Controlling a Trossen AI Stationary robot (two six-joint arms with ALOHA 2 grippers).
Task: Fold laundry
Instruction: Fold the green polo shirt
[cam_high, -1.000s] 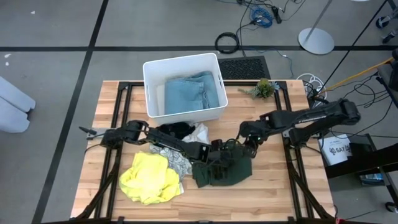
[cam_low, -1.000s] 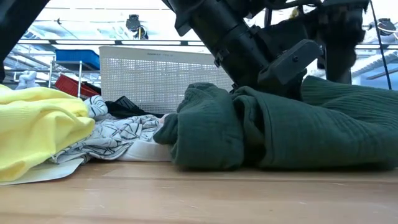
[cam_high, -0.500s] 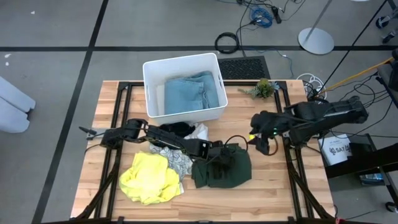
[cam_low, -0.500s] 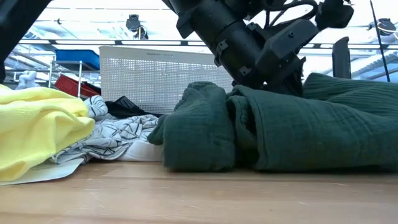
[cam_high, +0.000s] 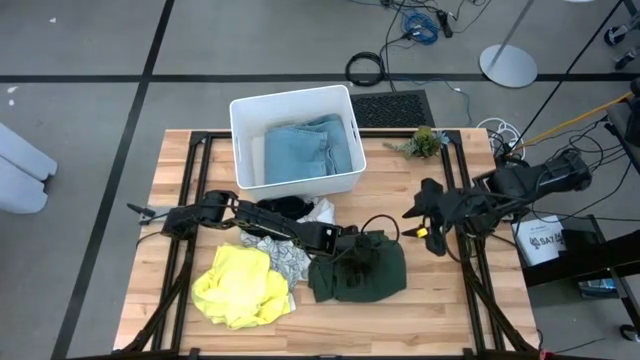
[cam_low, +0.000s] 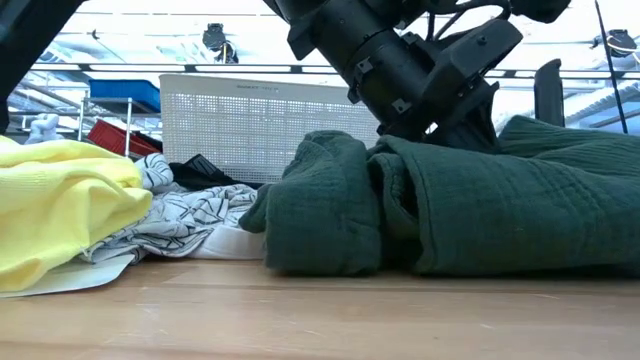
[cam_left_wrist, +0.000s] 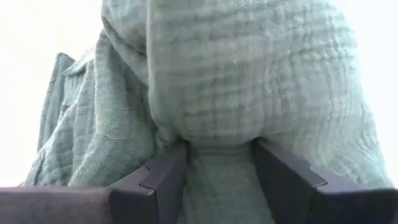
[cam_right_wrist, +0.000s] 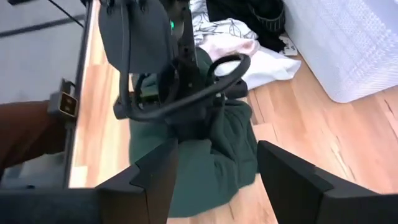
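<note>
**Green garment pinched, blue one binned**

Nearest, the left end effector clamps a fold of the dark green garment on the table. The right end effector hangs spread wide, off the cloth. Farthest, the white bin holds the light blue garment.

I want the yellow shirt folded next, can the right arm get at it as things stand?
Probably not directly. The yellow shirt lies at the table's left; the left end effector, shut on the green garment, sits between it and the open right end effector.

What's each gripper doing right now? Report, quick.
Left gripper: shut on the dark green garment.
Right gripper: open, holding nothing, off to the garment's right.
</note>
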